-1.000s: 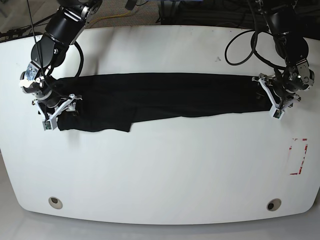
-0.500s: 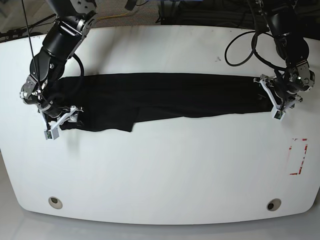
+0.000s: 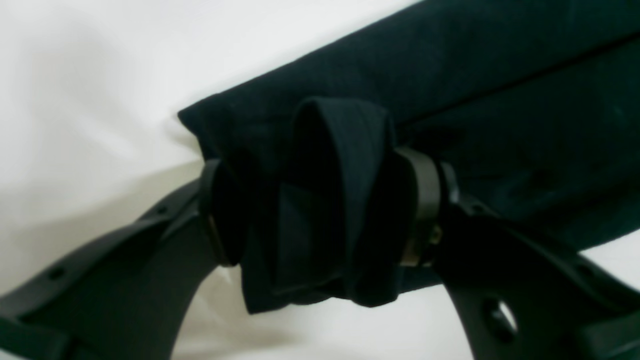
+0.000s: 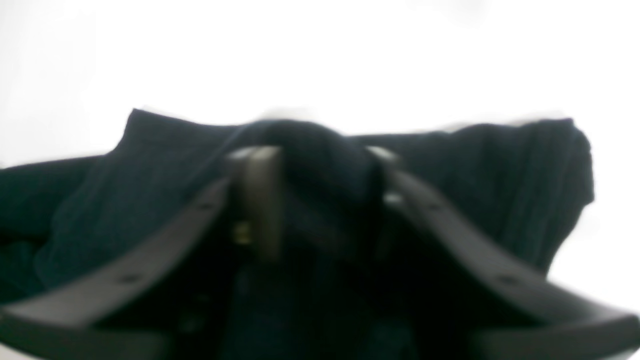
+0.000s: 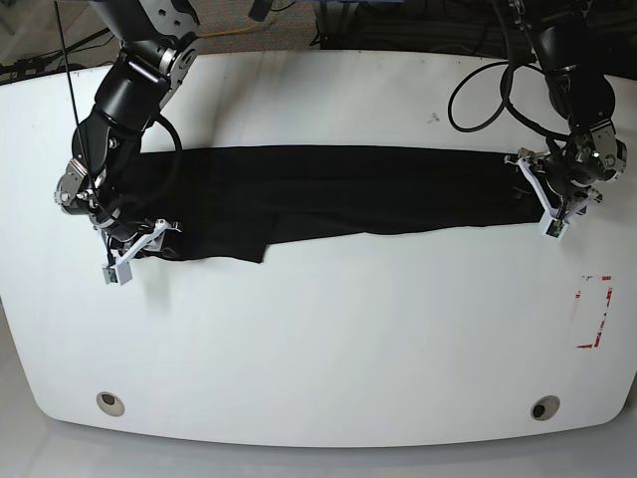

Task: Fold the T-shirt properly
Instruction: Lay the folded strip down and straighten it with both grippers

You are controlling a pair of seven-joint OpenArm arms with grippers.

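The black T-shirt [image 5: 328,189] lies stretched in a long band across the white table [image 5: 328,339]. My right gripper [image 5: 134,246], at the left of the base view, is closing on the shirt's left end. The right wrist view shows fabric [image 4: 500,165] bunched between its fingers [image 4: 260,200]. My left gripper [image 5: 553,197], at the right of the base view, is part open over the shirt's right end. The left wrist view shows a thick fold of fabric [image 3: 345,150] between its open fingers [image 3: 425,200].
A red-and-white rectangular marking [image 5: 594,312] is on the table at the right. Two round holes [image 5: 110,402] [image 5: 544,407] sit near the front edge. Cables [image 5: 478,95] hang behind the left arm at the back right.
My right gripper has moved a little toward the front and right of the base view. The left gripper has stayed put.
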